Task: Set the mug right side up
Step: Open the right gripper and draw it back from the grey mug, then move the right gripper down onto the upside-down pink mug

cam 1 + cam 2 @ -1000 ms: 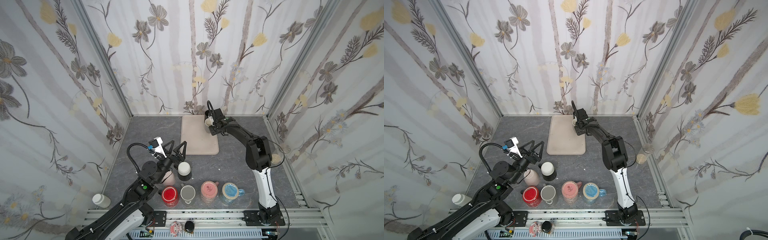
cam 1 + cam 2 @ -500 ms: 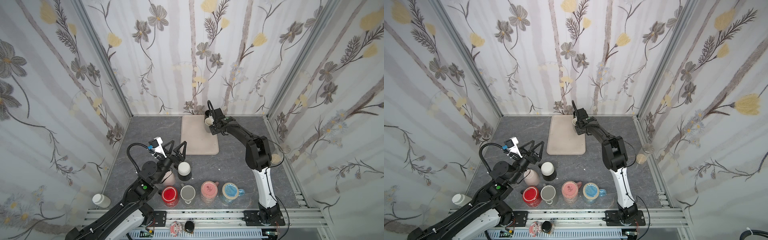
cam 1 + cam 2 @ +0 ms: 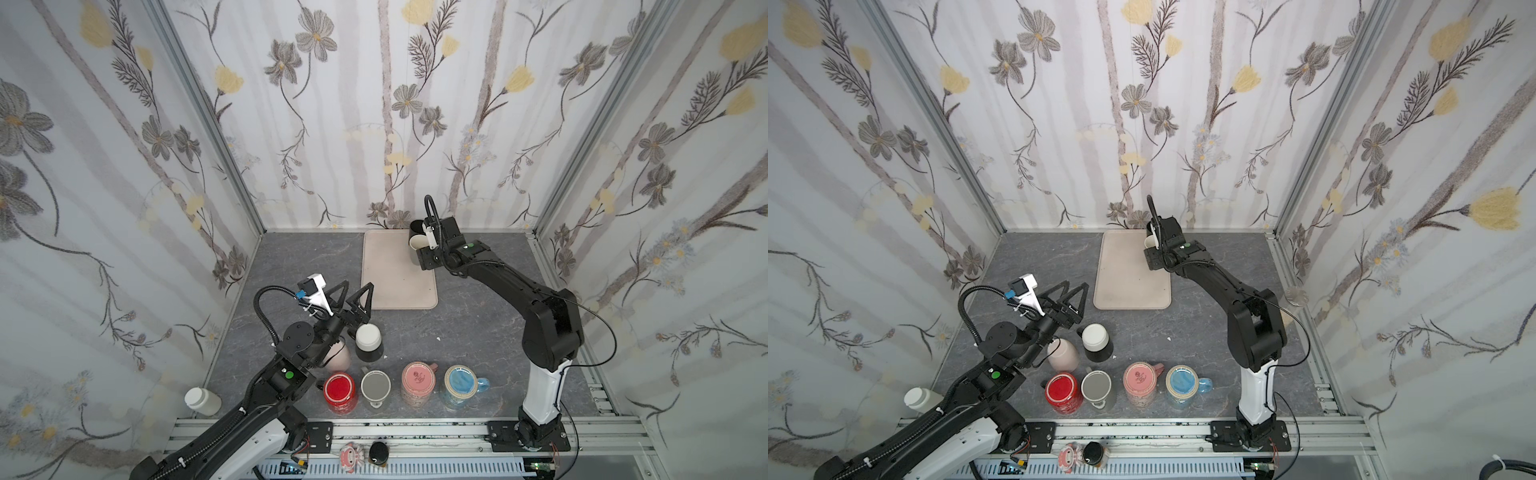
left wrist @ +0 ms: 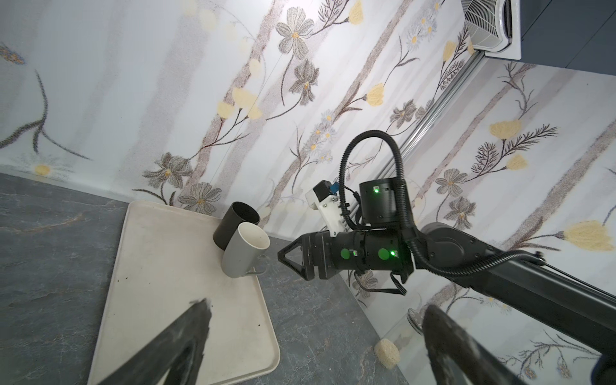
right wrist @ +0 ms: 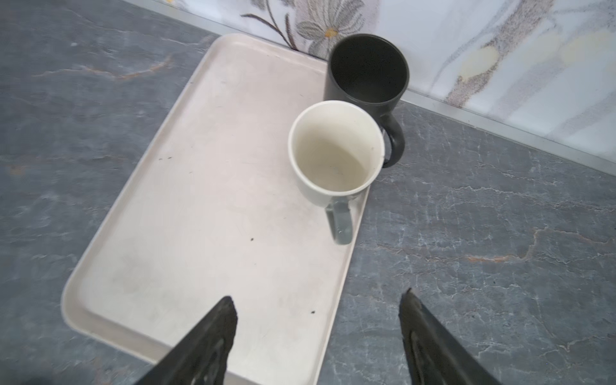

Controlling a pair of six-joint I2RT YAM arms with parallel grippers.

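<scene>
A cream mug (image 5: 335, 150) stands upright, mouth up, at the far right corner of the beige tray (image 5: 200, 216), its handle toward my right gripper (image 5: 319, 296). That gripper is open and a little way back from the handle, nothing between its fingers. A black mug (image 5: 366, 70) stands upright just behind the cream one. In the top right view the right wrist covers most of the cream mug (image 3: 417, 242). My left gripper (image 3: 357, 286) is open and empty, raised above two upside-down mugs, one beige (image 3: 338, 353) and one black with a white base (image 3: 368, 338).
Near the front edge runs a row of mugs: red (image 3: 340, 388), grey (image 3: 375, 386), pink (image 3: 417, 379), blue (image 3: 461, 382). A white bottle (image 3: 201, 401) stands at the front left. A glass jar (image 3: 1293, 297) stands by the right wall. Flowered walls close three sides.
My right gripper has gone from shut to open, letting go of the cream mug, which stays upright on the tray. The left arm has not moved.
</scene>
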